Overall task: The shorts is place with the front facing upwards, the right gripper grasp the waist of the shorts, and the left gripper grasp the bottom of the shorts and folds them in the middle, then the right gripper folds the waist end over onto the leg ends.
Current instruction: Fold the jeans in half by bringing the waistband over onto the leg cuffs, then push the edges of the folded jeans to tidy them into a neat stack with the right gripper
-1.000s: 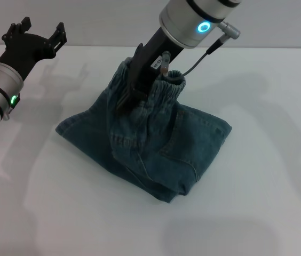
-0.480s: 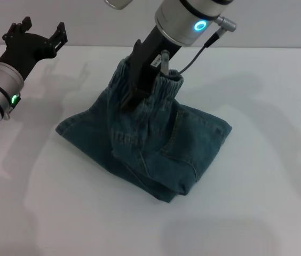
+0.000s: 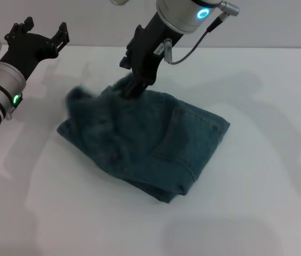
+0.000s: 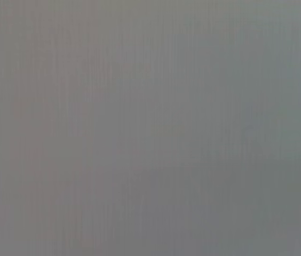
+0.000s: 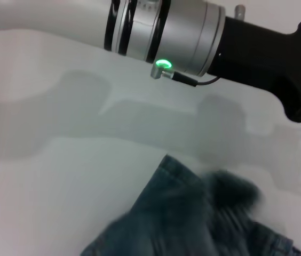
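Right end effector (image 3: 132, 88) touching shorts (image 3: 145, 141)

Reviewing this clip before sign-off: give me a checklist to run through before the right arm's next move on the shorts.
1. Waist let go by the right gripper: ok, blurred, apart from the fingers.
2. Waist over the leg ends: cannot tell, it is blurred.
3. Shorts folded on the table: ok.
4. Right gripper clear of the denim: not ok, fingertips at the fabric edge.
5. Left gripper out of the way: ok, open at the table's far left.
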Action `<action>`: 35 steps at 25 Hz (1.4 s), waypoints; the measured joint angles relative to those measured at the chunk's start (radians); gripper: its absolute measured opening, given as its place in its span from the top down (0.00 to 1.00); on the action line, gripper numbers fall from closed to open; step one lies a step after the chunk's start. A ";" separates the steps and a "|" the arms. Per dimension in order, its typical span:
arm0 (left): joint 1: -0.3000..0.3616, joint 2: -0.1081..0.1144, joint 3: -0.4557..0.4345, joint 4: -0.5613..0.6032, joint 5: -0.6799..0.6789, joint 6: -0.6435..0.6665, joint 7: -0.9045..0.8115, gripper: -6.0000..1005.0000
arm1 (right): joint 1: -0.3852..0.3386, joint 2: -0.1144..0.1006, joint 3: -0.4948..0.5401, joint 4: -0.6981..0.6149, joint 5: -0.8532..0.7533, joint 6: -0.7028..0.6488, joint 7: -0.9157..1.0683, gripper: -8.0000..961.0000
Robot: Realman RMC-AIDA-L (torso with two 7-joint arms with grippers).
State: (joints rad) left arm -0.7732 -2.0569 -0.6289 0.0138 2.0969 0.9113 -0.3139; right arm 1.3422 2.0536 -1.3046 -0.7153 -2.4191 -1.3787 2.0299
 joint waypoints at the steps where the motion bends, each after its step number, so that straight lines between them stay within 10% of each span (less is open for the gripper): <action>1: 0.000 0.000 0.000 0.000 0.000 0.000 0.000 0.18 | 0.000 -0.001 0.001 -0.004 0.000 0.001 0.000 0.32; 20: 0.000 0.000 -0.025 -0.001 0.000 -0.002 0.019 0.18 | -0.081 0.001 0.130 -0.029 0.232 -0.186 -0.015 0.32; 35: -0.006 0.002 -0.063 -0.002 0.000 -0.002 0.022 0.18 | -0.170 -0.010 0.173 0.093 0.125 -0.406 0.062 0.32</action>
State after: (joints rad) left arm -0.7791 -2.0553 -0.6920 0.0122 2.0969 0.9097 -0.2916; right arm 1.1725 2.0433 -1.1321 -0.6226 -2.2942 -1.7848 2.0920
